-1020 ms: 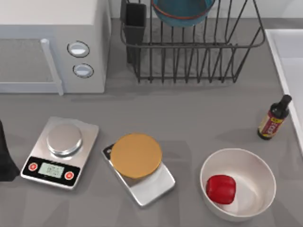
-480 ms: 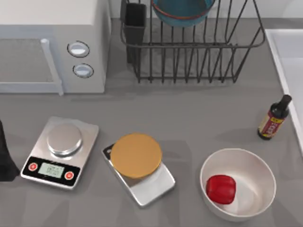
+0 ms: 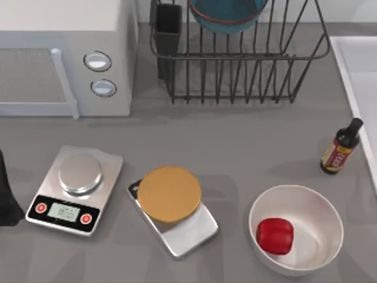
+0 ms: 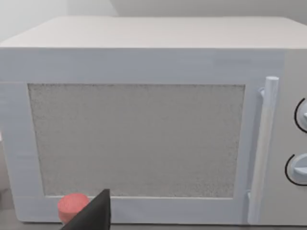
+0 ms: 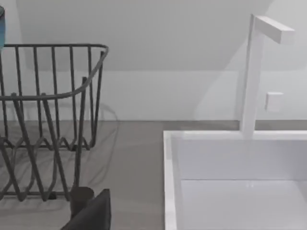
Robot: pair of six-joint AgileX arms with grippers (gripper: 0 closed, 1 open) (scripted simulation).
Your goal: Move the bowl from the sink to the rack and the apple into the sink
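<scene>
The teal-blue bowl (image 3: 227, 15) with its reddish rim stands in the black wire rack (image 3: 235, 65) at the back of the table. The rack's black utensil cup (image 3: 168, 29) is at its left corner. The sink (image 3: 352, 71) shows as a white edge at the far right, and its basin (image 5: 230, 187) is seen in the right wrist view. The red apple (image 3: 274, 236) lies inside a larger white bowl (image 3: 318, 206) at the front right. A dark part of my left arm (image 3: 6, 197) sits at the left edge. A dark part of each gripper, left (image 4: 93, 216) and right (image 5: 93, 215), shows in its own wrist view.
A white microwave (image 3: 65, 53) fills the back left. Two kitchen scales stand at the front, a silver one (image 3: 75, 190) and one with an orange disc (image 3: 171, 203). A dark red-labelled bottle (image 3: 340, 148) stands near the sink's edge. A white faucet (image 5: 254, 72) rises behind the basin.
</scene>
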